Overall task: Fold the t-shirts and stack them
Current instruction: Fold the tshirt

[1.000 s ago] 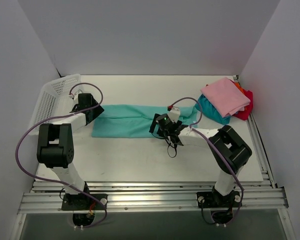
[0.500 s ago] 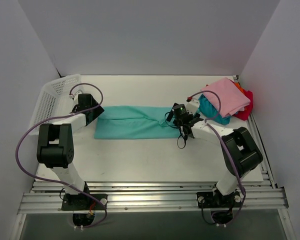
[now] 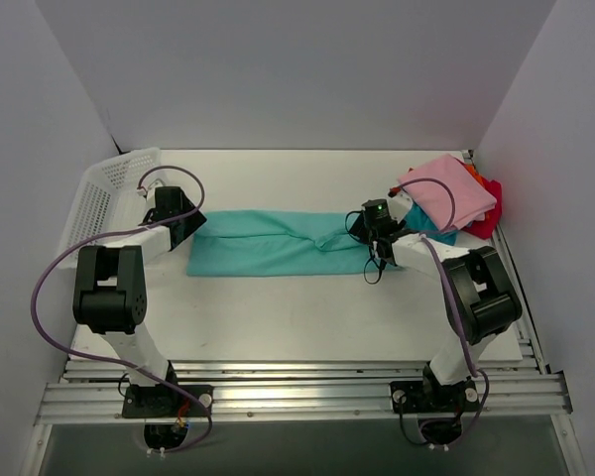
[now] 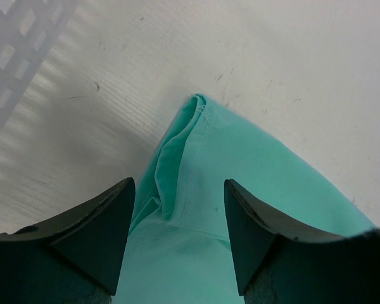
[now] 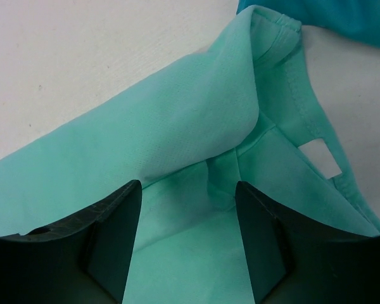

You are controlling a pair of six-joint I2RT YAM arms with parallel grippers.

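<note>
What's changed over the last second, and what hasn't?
The right gripper travelled right along the teal-green t-shirt, from its middle to the end by the folded stack, jaws open over the cloth. The shirt's left edge shifted slightly right. The left gripper, stack and basket stayed put.

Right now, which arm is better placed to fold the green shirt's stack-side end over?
Probably right: the right pincer straddles that end of the teal-green shirt; the left pincer sits opposite.
</note>
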